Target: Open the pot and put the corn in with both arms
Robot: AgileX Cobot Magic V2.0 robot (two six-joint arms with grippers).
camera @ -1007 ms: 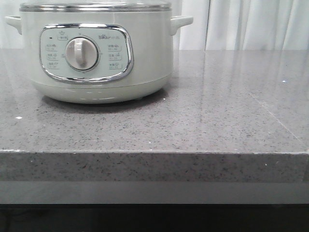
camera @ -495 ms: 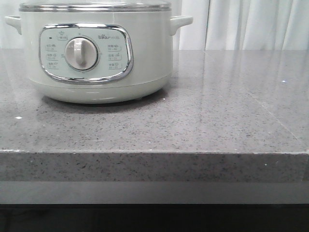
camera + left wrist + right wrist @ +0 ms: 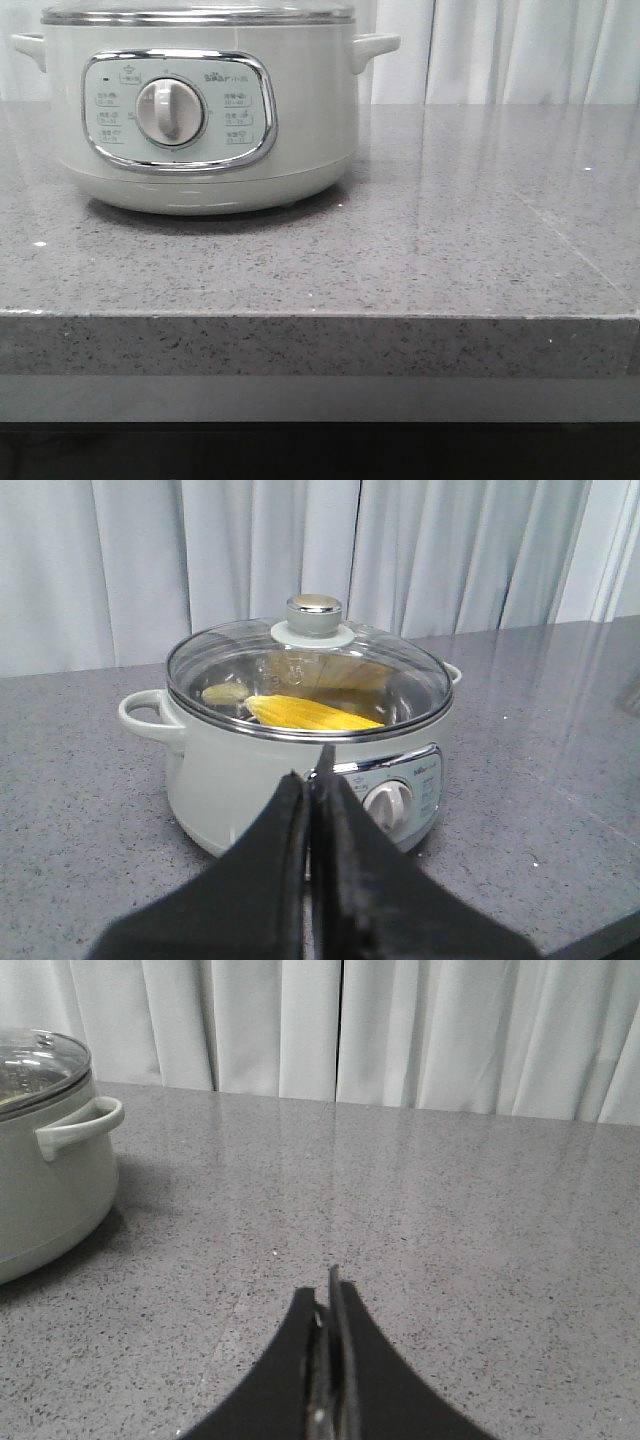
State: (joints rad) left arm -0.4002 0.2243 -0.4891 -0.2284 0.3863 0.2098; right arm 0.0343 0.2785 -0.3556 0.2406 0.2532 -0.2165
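- Glass lid sits closed on the pot, its knob at the centre — the steel rim looks seated all round.
- Yellow corn lies inside the pot under the lid, a paler piece beside it; what that piece is cannot be told.
- Left gripper is clenched on nothing, short of the pot's front.
- Right gripper is likewise pressed together and empty, over bare countertop, well apart from the pot.
- Risk, as a judgement: the smooth knob could slip from a shallow pinch — the lid would drop back onto the rim.
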